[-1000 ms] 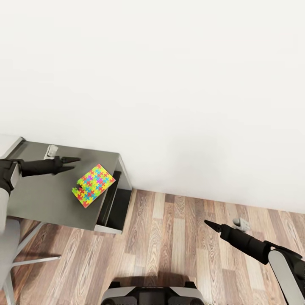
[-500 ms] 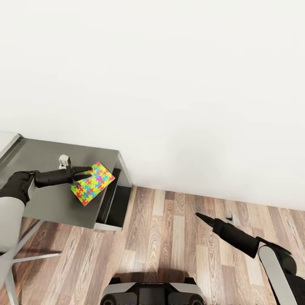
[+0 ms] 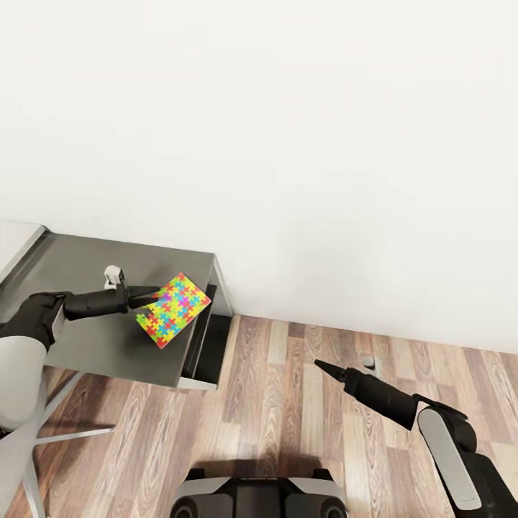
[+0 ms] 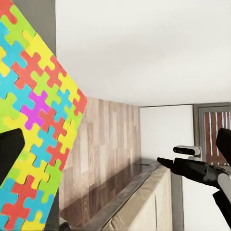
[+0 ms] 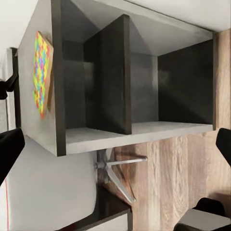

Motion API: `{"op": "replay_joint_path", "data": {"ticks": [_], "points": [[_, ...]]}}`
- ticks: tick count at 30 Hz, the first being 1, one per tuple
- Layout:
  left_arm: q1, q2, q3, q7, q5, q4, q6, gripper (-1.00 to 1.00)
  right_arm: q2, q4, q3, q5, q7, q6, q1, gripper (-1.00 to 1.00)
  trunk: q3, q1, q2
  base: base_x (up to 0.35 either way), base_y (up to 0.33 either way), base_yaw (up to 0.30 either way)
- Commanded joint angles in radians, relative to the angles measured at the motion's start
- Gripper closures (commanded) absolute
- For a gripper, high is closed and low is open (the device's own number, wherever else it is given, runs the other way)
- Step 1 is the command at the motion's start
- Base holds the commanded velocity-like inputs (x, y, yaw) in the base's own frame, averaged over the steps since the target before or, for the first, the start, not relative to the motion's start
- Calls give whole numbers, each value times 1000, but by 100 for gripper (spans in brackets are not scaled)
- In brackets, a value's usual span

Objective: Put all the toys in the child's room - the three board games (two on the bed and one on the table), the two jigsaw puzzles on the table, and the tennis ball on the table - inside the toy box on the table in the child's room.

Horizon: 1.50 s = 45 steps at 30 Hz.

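Your left gripper [image 3: 146, 296] has reached in since a second ago and is now open over the left part of the jigsaw puzzle [image 3: 175, 309], which still lies flat on the dark table [image 3: 86, 338] wing, so getting a grip on it seems next.

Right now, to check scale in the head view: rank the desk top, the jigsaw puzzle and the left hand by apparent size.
1. Desk top, clearly largest.
2. Jigsaw puzzle.
3. Left hand, smallest; it sits at the puzzle's edge, so similar depth.
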Motion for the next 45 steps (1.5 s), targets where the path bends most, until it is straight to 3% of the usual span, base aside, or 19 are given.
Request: {"op": "replay_joint_path", "data": {"ticks": [1,14,19,22,24,26,30,35,45], "points": [[-1,0,6,-7,-10,0,10,-100,0,0,-1,-1,2,7,-1,-100,-1,1,-2,0,228,0],[-1,-3,8,-7,-10,-9,10,-100,2,1,1,0,1,4,-1,-100,-1,1,-2,30,124,0],[-1,-22,8,-7,-10,-48,11,-100,32,2,6,8,-8,2,-23,-100,-1,1,-2,95,48,0],[-1,-35,7,-7,-9,-84,14,-100,54,41,17,14,-12,14,-127,-100,-1,1,-2,36,13,0],[-1,-38,7,-7,-9,-96,15,-100,60,117,41,17,-13,26,-209,-100,-1,1,-2,15,56,0],[-1,-41,7,-7,-9,-104,16,-100,64,274,82,21,-13,27,-324,-100,-1,1,-2,7,167,0],[-1,-49,7,-7,-10,-107,16,-100,65,488,111,25,-12,-7,-443,-100,-1,1,-2,3,179,0],[-1,-52,6,-7,-10,-109,16,-100,65,602,123,24,-4,-58,-502,-100,-1,1,-2,1,62,0],[-1,-55,5,-7,-10,-110,16,-100,64,651,129,26,1,-74,-518,-100,-1,1,-2,0,108,0]]}}
